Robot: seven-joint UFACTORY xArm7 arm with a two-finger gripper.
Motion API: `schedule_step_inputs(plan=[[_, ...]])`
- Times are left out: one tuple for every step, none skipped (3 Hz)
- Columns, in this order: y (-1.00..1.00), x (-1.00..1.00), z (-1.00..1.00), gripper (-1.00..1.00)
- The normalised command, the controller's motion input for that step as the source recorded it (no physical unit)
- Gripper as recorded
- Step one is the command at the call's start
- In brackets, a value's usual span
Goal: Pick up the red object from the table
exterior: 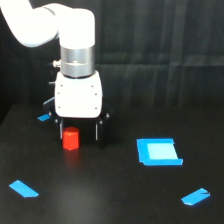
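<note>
Exterior view only. Red object [71, 139] stands upright on the table [110, 200], long axis vertical, flat top face up, faceted sides showing; it sits toward the exterior view's left, at mid depth. A faint reddish reflection shows on the matte black surface just below it. White arm comes in from the upper left of the exterior view and ends in a silver wrist ring above a white boxy gripper body. Gripper [80, 134] points straight down over the block, its two dark fingers spread, one at the block's left side and one [99, 134] to its right. Left finger is close against the block, though whether it touches I cannot tell; right finger stands clearly apart from it with a gap of black table between. Block lies between the fingers, off centre toward the left one, not pinched. No container of any kind on the table. Blue square patch [158, 152] lies flat to the right of the gripper, with a paler centre. Blue tape strips: one small piece [44, 117] far left just behind the gripper, one [23, 188] near left, one [195, 196] near right. Black curtain [160, 50] hangs behind the table.
</note>
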Motion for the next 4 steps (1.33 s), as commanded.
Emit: schedule_step_inputs(plan=[[-0.09,-0.02,-0.26,-0.82],[-0.03,0.15,-0.15,-1.0],[-0.04,0.2,-0.02,-0.98],[0.04,0.16,-0.07,-1.0]])
